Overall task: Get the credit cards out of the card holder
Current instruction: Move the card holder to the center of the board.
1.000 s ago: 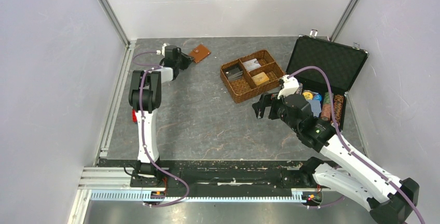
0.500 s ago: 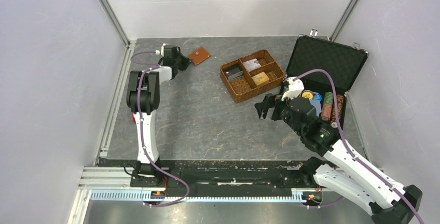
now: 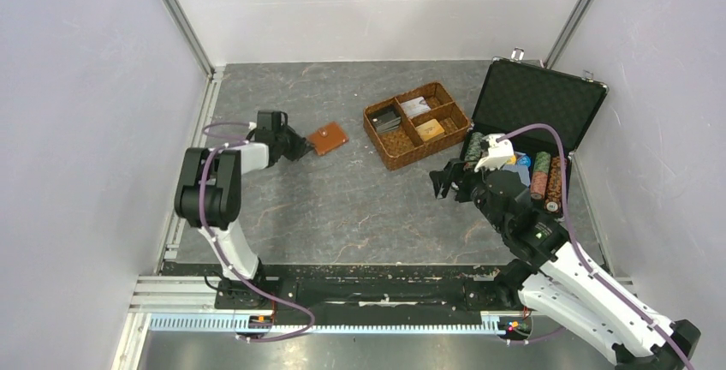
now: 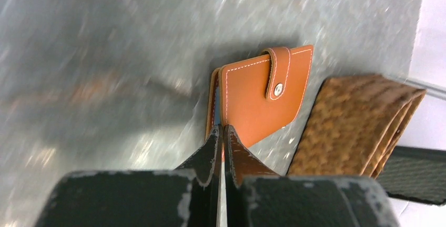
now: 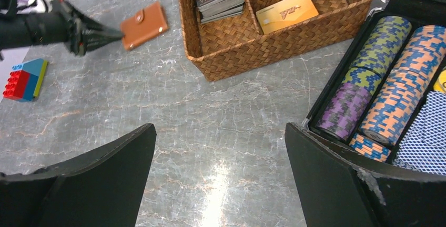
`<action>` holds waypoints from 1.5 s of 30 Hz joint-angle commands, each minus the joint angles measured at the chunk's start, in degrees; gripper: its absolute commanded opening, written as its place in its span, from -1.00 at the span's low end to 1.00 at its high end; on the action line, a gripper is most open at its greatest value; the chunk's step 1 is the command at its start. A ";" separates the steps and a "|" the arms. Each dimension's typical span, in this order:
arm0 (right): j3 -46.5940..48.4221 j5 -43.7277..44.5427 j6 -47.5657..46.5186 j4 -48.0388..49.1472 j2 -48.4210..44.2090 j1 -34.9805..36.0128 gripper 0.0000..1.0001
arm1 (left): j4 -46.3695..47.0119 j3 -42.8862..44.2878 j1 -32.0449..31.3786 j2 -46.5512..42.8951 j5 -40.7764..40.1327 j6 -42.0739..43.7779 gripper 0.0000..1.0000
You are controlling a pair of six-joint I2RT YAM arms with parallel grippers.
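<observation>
Counter (image 3: 342, 207): grey, carries everything.
Black case (image 3: 539, 100): open, far right.
Woven basket (image 3: 428, 152): centre.
Right fingers (image 5: 105, 174): spread wide, empty, hovering beside the case.
Card holder (image 3: 328, 138): left of the basket, snapped shut. Left fingers (image 4: 210, 153) pinch its near edge, likely for repositioning.
Credit card (image 5: 286, 11): golden, in the basket.

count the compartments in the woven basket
3. In the woven basket: one long compartment holding a black card stack, one holding a gold card, and one behind that holding pale cards. None seem hidden.
</observation>
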 commanded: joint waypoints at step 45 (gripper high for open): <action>-9.15 -19.86 -20.77 27.59 19.04 14.51 0.18 | -28.36 -16.50 -24.24 -35.20 10.00 19.19 -0.25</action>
